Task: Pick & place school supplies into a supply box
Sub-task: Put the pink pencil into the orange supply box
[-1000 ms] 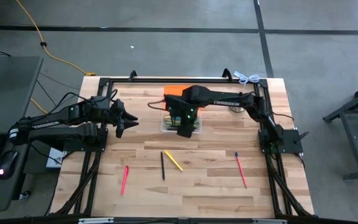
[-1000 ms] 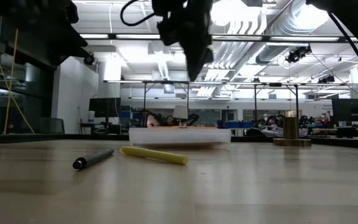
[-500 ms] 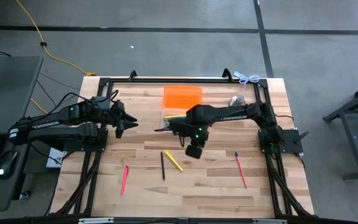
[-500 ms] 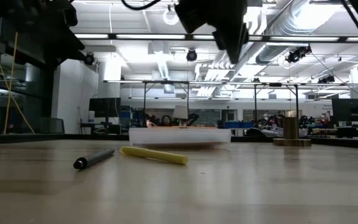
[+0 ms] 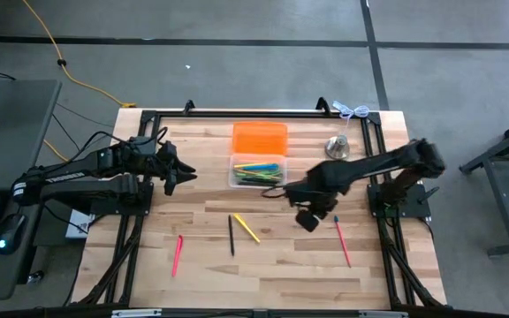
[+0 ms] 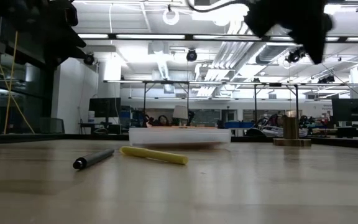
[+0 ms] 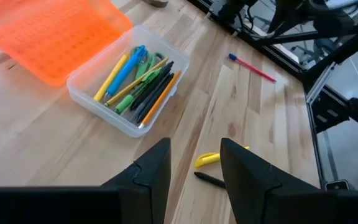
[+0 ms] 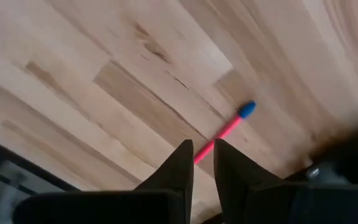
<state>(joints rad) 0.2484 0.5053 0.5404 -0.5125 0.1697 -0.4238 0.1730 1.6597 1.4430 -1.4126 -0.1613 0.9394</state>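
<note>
The clear supply box [image 5: 256, 170] sits on the table and holds several pens and pencils [image 7: 138, 84]. Loose school supplies lie flat on the wood: a black pen [image 5: 231, 235], a yellow marker [image 5: 246, 228], a pink pen [image 5: 177, 254] and a red pen with a blue cap [image 5: 341, 238]. My right gripper [image 5: 307, 219] hangs above the table, pointing down, just left of the red pen's capped end [image 8: 246, 110]. Its fingers stand a narrow gap apart with nothing between them. My left gripper [image 5: 184, 174] waits open left of the box.
A bright orange rectangular piece [image 5: 259, 137] lies just behind the box. A silver bell [image 5: 338, 147] stands at the far right. A black frame [image 5: 254, 113] runs round the table's edges. Bare wood lies between the loose pens and the table's near edge.
My right gripper has swung from above the supply box toward the table's right and near edge, rolling its wrist, and now hangs by the red pen. The box and its contents, covered by the arm before, now show in full. The gap between its fingers looks unchanged.
</note>
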